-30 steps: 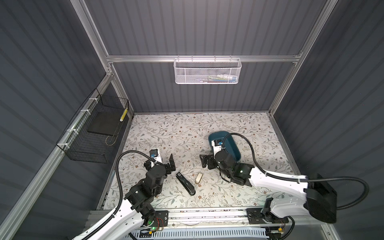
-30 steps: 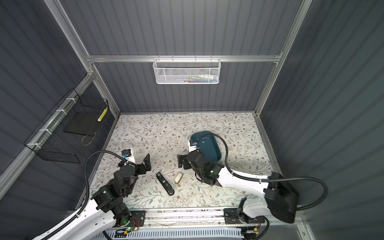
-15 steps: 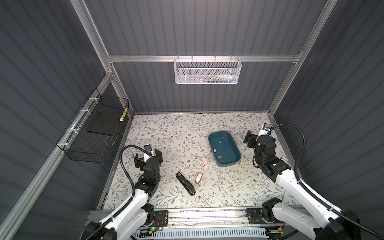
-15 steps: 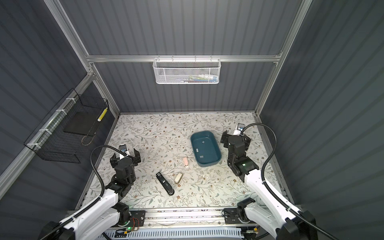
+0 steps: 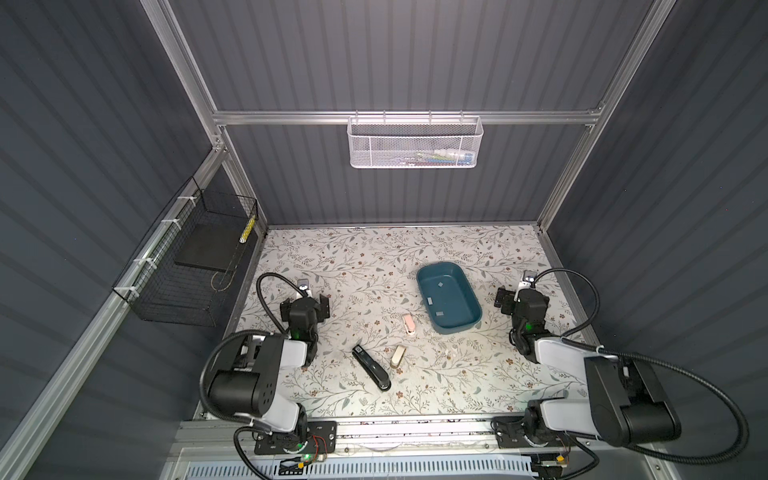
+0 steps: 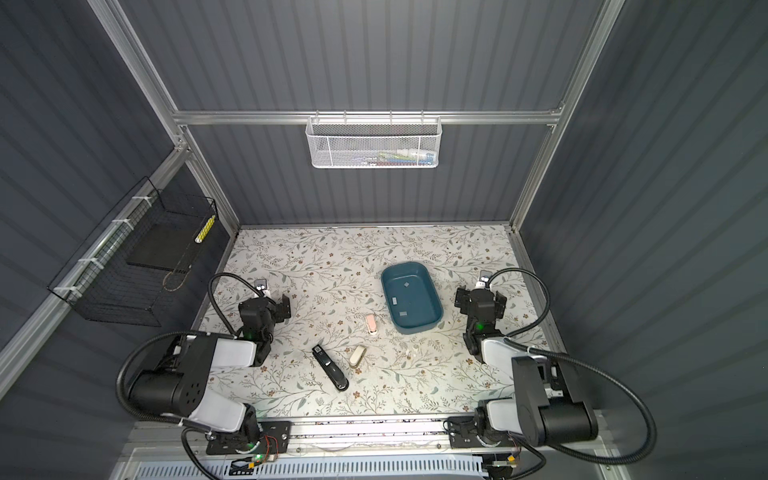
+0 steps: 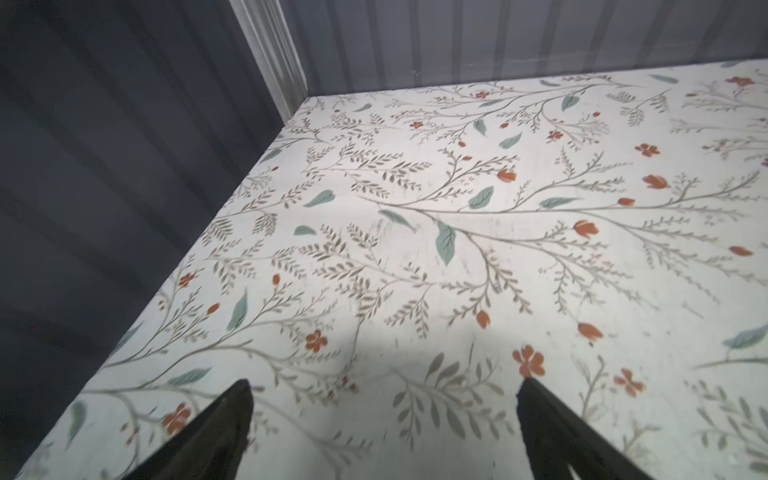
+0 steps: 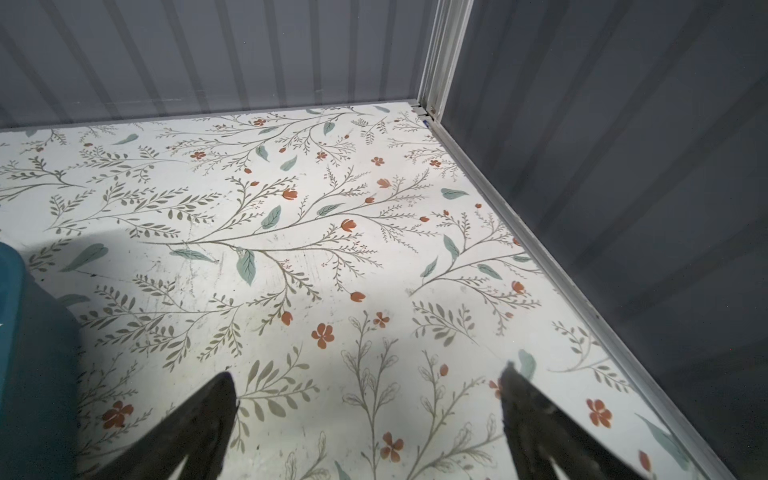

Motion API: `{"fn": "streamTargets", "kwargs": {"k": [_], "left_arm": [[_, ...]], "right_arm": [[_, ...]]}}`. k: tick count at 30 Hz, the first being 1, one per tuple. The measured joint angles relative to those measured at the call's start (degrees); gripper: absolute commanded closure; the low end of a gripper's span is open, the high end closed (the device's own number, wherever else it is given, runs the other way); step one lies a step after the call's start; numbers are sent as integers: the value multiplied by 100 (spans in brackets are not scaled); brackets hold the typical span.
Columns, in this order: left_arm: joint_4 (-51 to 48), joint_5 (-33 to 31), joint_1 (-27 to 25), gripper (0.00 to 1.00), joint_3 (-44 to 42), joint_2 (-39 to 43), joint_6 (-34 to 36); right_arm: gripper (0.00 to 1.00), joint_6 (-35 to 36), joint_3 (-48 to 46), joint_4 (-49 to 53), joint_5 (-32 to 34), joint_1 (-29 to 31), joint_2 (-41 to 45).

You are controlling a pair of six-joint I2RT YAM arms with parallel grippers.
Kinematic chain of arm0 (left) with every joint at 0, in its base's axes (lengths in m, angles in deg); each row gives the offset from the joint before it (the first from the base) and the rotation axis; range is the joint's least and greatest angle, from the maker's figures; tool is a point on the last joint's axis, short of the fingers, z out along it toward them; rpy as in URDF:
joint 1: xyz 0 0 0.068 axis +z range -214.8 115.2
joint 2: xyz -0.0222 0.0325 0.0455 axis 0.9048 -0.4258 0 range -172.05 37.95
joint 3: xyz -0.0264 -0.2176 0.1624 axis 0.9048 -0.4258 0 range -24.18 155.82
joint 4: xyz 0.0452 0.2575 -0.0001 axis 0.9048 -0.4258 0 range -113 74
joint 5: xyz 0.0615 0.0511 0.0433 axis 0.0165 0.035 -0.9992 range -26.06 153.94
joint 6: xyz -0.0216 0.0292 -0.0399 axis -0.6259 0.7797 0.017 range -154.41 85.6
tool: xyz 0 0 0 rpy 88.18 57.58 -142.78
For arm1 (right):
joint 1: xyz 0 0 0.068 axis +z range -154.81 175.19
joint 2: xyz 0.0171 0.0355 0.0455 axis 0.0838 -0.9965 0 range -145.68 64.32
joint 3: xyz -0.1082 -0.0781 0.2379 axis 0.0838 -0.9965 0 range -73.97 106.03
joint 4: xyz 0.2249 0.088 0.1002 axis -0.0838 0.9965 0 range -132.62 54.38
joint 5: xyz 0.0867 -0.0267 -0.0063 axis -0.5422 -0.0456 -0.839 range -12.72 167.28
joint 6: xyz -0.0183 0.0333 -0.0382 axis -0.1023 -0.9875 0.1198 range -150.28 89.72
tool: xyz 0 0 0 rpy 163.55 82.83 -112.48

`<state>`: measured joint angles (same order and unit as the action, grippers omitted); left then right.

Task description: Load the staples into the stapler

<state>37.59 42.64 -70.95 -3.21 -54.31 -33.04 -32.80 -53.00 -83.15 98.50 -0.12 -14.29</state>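
Observation:
A black stapler (image 5: pixel 371 368) (image 6: pixel 330 367) lies shut near the front middle of the floral table. A small beige stapler (image 5: pixel 398 356) (image 6: pixel 357 356) and a small pink stapler (image 5: pixel 408 323) (image 6: pixel 371 323) lie close by. The staples (image 5: pixel 440 284) (image 6: pixel 406 284) are three grey strips inside the teal tray (image 5: pixel 455 295) (image 6: pixel 417 299). My left gripper (image 5: pixel 304 306) (image 6: pixel 266 309) (image 7: pixel 384 386) hovers open and empty at the left side. By the tray's right side, my right gripper (image 5: pixel 521 301) (image 6: pixel 480 301) (image 8: pixel 366 374) is open and empty too.
A white mesh basket (image 5: pixel 415 143) hangs on the back wall and a black wire basket (image 5: pixel 187 266) on the left wall. The teal tray's wall (image 8: pixel 25 332) shows at the edge of the right wrist view. Grey walls close in the table on three sides.
Both arms have drawn back from the middle of the table to its left and right sides. The pink stapler, hidden behind the right gripper a second ago, now shows beside the tray.

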Motion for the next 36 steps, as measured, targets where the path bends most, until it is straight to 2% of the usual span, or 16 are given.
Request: {"fn": "streamTargets", "kwargs": {"k": [3, 8, 12, 19, 36], "left_arm": [[-9, 455, 269, 1, 249, -538, -122], [-7, 975, 428, 1, 321, -579, -179], [-44, 1335, 426, 0, 444, -579, -173], [-131, 1602, 426, 1, 522, -579, -153], [-151, 1604, 426, 1, 522, -579, -153]], "right_arm": [[1, 22, 48, -225, -378, -232, -258], [1, -68, -35, -739, -1139, -726, -297], [1, -120, -267, -1174, -1497, -820, -437], [1, -151, -302, -1362, -1696, -817, -444], [1, -151, -302, -1410, -1720, -817, -444]]}}
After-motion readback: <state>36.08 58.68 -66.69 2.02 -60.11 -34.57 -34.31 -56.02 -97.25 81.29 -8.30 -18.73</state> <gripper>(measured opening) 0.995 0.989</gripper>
